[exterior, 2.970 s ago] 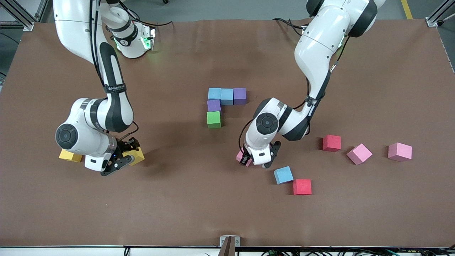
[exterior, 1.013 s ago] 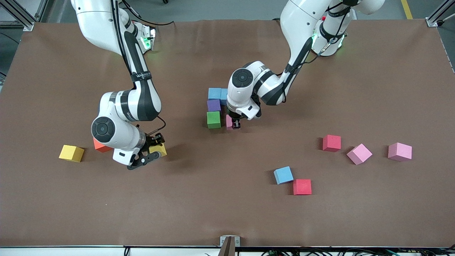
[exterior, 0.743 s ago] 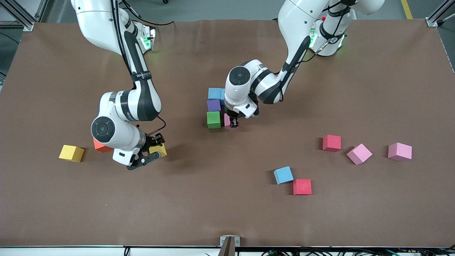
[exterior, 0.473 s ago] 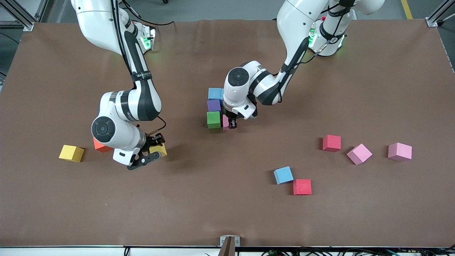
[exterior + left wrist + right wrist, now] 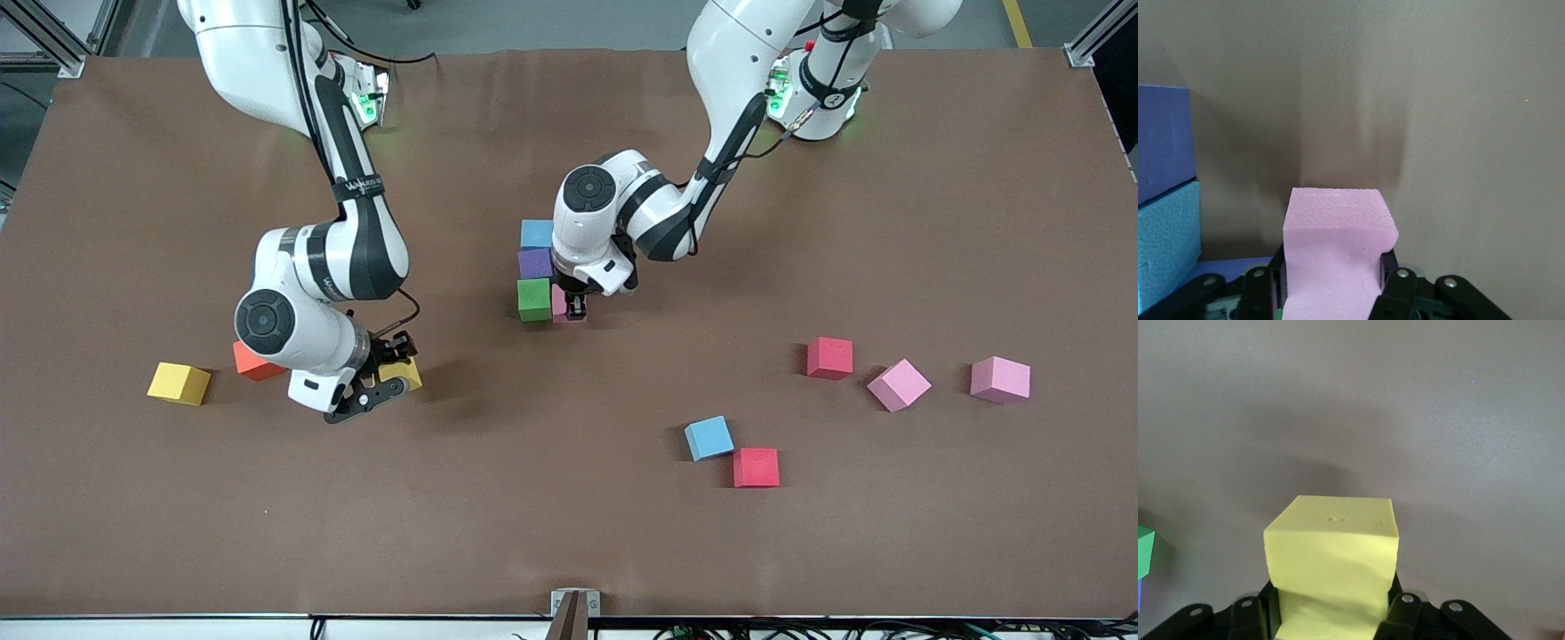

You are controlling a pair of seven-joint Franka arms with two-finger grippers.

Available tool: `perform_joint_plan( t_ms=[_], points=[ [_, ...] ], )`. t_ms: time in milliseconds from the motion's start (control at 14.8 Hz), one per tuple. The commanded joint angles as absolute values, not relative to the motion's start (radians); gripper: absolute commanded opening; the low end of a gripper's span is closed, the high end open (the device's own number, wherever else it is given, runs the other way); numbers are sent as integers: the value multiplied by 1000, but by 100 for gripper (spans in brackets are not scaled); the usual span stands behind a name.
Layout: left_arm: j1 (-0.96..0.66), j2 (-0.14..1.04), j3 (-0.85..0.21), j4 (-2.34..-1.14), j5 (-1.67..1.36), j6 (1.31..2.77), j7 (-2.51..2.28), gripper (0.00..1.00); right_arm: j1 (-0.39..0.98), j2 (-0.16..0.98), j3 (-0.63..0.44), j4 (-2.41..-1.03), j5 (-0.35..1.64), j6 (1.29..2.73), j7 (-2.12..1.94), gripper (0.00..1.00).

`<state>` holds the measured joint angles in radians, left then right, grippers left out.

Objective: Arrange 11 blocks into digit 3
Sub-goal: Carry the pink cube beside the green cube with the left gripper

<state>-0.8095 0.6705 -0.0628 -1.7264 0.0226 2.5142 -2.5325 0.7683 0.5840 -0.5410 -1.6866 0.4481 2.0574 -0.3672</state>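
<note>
Lying flat, part of a digit in blocks [image 5: 536, 271]

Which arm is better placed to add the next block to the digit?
The left. Its end effector holds the bright pink block right beside the green block of the figure. The right end effector holds a yellow block well off toward the right arm's end of the table.

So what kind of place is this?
Probably a robot lab: two white robot arms stand at a brown table of foam blocks, aluminium frame posts stand at its corners, and cables run along its edge.
</note>
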Motion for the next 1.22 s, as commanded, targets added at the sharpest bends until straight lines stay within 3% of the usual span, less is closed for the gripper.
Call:
perform_joint_plan(
  t_ms=[0, 1148],
  points=[
    [-821, 673, -52, -1713, 64, 2511, -2554, 8, 772, 577, -541, -1684, 446, 2048, -351, 20],
    [-836, 650, -54, -1749, 71, 2500, -2560, 8, 784, 577, -541, -1684, 449, 2048, -336, 20]
  ],
)
